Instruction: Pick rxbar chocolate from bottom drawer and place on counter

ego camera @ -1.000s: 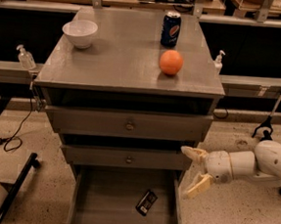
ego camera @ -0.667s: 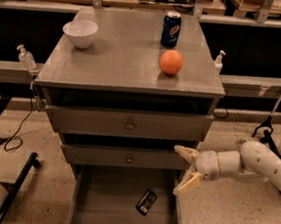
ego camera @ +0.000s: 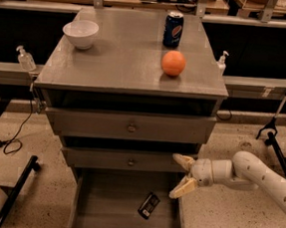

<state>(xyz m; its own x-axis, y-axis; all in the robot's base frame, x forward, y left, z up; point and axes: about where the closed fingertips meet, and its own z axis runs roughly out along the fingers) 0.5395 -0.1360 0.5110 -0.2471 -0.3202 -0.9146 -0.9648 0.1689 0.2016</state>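
The rxbar chocolate (ego camera: 148, 205) lies flat on the grey floor of the open bottom drawer (ego camera: 104, 212), right of its middle. My gripper (ego camera: 182, 176) comes in from the right on a white arm, above the drawer's right edge and just in front of the middle drawer. Its fingers (ego camera: 182, 161) are spread open and hold nothing. It is up and to the right of the bar, not touching it. The counter (ego camera: 123, 54) is the grey cabinet top above.
On the counter stand a white bowl (ego camera: 80, 33), a blue soda can (ego camera: 173, 29) and an orange (ego camera: 173, 63). The two upper drawers (ego camera: 130, 127) are shut. Sanitizer bottles (ego camera: 26, 59) sit on side rails. A black pole (ego camera: 14, 189) lies on the floor at left.
My gripper has moved left from beside the cabinet to over the drawer's right edge. It has stayed open. The bar has not moved.
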